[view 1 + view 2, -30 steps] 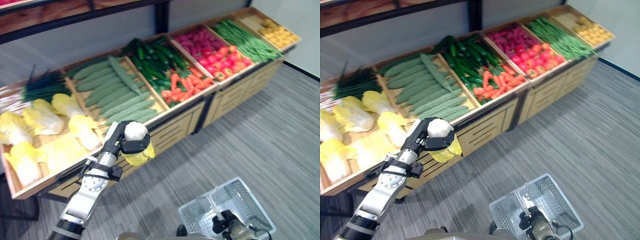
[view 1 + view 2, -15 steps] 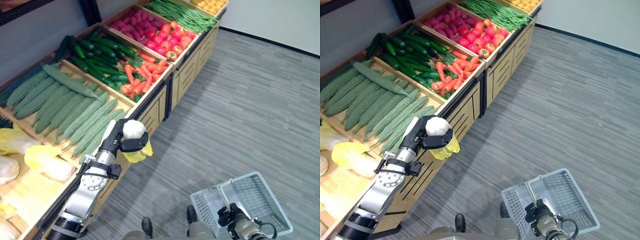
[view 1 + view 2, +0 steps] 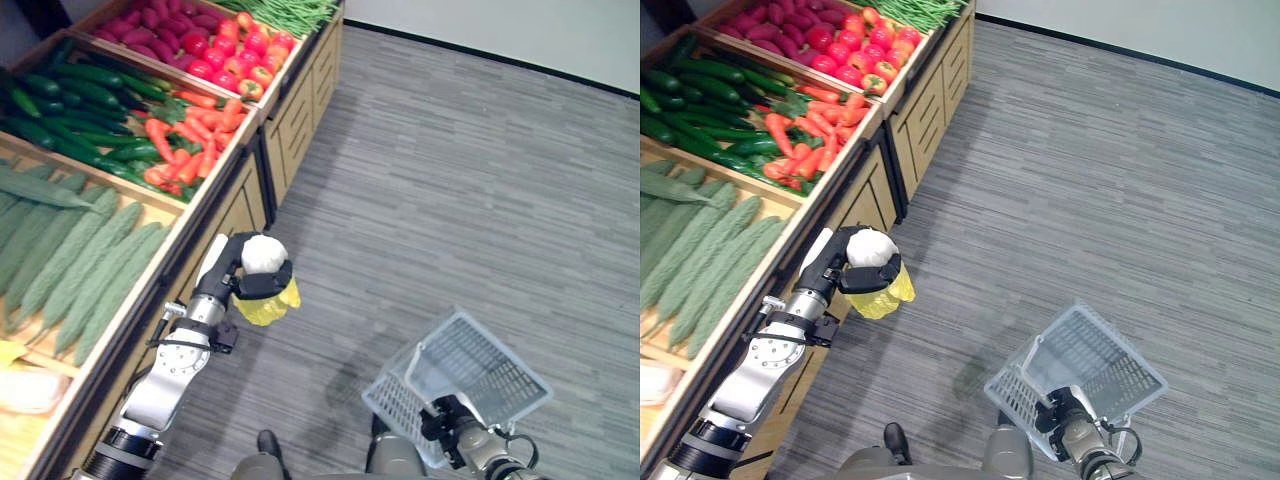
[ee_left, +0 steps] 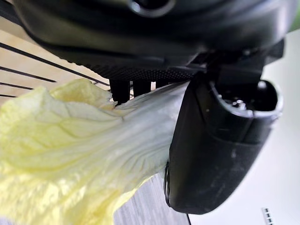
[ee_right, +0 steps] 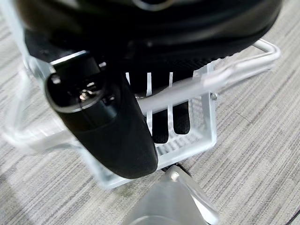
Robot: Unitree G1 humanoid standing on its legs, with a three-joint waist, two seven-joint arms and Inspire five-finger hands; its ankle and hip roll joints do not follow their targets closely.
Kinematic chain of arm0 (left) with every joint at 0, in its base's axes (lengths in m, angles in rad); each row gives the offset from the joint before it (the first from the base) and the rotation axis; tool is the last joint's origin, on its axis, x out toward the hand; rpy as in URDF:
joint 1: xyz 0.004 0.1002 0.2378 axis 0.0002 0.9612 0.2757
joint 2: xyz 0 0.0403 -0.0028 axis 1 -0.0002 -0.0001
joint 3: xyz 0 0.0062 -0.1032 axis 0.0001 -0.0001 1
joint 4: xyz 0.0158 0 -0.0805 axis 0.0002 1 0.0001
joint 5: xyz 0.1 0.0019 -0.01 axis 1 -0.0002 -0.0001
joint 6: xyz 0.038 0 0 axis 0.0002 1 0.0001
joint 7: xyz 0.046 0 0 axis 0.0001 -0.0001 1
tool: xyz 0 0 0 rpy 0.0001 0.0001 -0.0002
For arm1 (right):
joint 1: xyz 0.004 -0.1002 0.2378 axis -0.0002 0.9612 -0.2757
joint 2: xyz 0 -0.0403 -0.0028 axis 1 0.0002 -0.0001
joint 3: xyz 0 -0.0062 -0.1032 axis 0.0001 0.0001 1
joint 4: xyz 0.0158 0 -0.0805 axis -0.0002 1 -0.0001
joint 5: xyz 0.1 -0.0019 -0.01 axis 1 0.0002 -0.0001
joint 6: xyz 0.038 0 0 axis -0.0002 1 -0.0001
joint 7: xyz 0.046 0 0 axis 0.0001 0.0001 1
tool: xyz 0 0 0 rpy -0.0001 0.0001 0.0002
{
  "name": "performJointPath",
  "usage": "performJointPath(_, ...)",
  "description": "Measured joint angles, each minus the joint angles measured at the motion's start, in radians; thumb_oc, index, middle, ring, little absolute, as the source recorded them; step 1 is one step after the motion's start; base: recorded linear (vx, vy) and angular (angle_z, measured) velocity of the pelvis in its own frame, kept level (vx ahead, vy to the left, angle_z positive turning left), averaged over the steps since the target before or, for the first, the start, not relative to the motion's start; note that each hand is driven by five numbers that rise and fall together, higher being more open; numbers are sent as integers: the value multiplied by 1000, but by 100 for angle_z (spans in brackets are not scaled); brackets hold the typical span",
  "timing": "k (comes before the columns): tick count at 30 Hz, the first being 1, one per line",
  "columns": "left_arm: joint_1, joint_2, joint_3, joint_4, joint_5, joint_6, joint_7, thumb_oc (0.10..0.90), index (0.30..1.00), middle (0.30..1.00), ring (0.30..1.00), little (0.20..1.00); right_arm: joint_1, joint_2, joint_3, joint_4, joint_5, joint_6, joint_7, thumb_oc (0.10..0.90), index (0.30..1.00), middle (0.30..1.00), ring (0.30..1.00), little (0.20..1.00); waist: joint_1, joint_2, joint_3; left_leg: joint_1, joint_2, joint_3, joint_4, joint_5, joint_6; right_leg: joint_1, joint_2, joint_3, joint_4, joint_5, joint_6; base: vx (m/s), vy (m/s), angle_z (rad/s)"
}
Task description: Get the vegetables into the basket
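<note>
My left hand point(image 3: 232, 276) is shut on a pale yellow napa cabbage point(image 3: 268, 304), held in the air just off the front edge of the produce stand. In the left wrist view the cabbage's leaves point(image 4: 70, 154) are pinched between thumb and fingers. Low at the right, my right hand point(image 3: 452, 442) is curled round the handle point(image 5: 225, 75) of a white mesh basket point(image 3: 480, 365), which hangs tilted above the floor with nothing seen inside it.
The wooden stand point(image 3: 240, 205) runs along the left with crates of green gourds point(image 3: 70, 260), cucumbers point(image 3: 80, 90), carrots point(image 3: 185, 150), red peppers point(image 3: 225, 60) and green beans point(image 3: 280, 10). Grey striped floor point(image 3: 450, 200) stretches to the right.
The camera has swung right, so the stand slides to the left of the picture. The cabbage stays in my left hand. The basket in my right hand has tilted.
</note>
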Motion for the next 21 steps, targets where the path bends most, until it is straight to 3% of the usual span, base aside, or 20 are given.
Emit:
performJointPath(2,0,-3,1,9,-1,0,-1,400,300,300,300,300,-12,8,9,-5,-4,0,2,400,300,300,300,300,9,2,1,-18,34,23,69,-9,1,-2,24,-36,-9,15,-27,-22,-80,-58)
performJointPath(3,-6,-19,0,3,-1,0,-3,400,300,300,300,300,-11,-6,6,-26,-7,1,5,400,300,300,300,300,14,8,-5,-30,29,-16,31,-56,-6,-8,43,-42,-19,16,-34,23,-116,-58)
performJointPath(4,-9,-23,3,-3,-2,-1,-5,400,300,300,300,300,-18,-16,6,-29,-7,1,5,400,300,300,300,300,28,22,-6,-19,31,-42,-9,-30,-17,-13,64,-45,-29,7,-44,49,-169,-107)
performJointPath(5,-4,-33,19,-6,-1,2,-8,400,300,300,300,300,-21,-13,6,-22,-9,6,2,400,300,300,300,300,69,29,-11,17,72,27,-35,-2,-36,-14,49,-158,-12,-27,-72,8,-205,-113)
performJointPath(6,1,-34,27,-7,-1,2,-8,400,300,300,300,300,-15,-12,17,-21,-16,7,1,400,300,300,300,300,83,23,-16,22,78,49,-24,5,-46,-22,22,-218,24,-44,-70,14,-225,-108)
performJointPath(7,10,-29,41,-7,-1,2,-6,400,300,300,300,300,-6,-12,28,-25,-29,3,3,400,300,300,300,300,88,-1,-31,21,73,63,-9,1,-43,-15,-15,-214,51,-42,-64,22,-131,-49)
performJointPath(8,12,-28,48,-2,-1,2,-3,400,300,300,300,300,8,-10,35,-32,-29,2,8,400,300,300,300,300,89,-19,-45,21,65,61,-9,0,-42,-14,-34,-203,57,-29,-11,13,-133,-18)
performJointPath(10,16,-48,44,11,-1,4,7,400,300,300,300,300,20,-8,37,-33,-30,4,9,400,300,300,300,300,70,5,-51,10,103,33,25,14,-42,6,7,-206,45,-35,-31,-60,-229,1)
performJointPath(15,16,-76,3,13,-11,4,-4,400,300,300,300,300,56,-26,41,-51,-29,6,1,400,300,300,300,300,24,48,-69,-28,151,-21,103,37,-62,37,42,-232,31,-57,-57,-12,-210,13)
performJointPath(18,16,-78,-1,14,-11,5,-13,400,300,300,300,300,49,-32,43,-51,-29,2,2,400,300,300,300,300,22,53,-66,-58,171,-44,165,46,-66,38,51,-231,29,-61,-65,17,-107,-2)
performJointPath(19,12,-78,-15,15,-13,5,-16,400,300,300,300,300,49,-32,55,-48,-28,-1,3,400,300,300,300,300,25,42,-59,-131,181,-155,287,34,-94,57,47,-231,9,-60,-79,74,16,-7)
performJointPath(20,15,-80,-20,15,-17,5,-16,400,300,300,300,300,47,-34,55,-42,-28,-1,3,400,300,300,300,300,32,36,-57,-140,168,-204,268,11,-118,62,43,-227,-2,-55,-84,111,79,4)
performJointPath(21,8,-77,-36,15,-21,5,-19,400,300,300,300,300,45,-42,52,-41,-28,-1,1,400,300,300,300,300,28,39,-50,-148,144,-226,170,-3,-134,70,37,-227,-16,-51,-85,128,118,2)
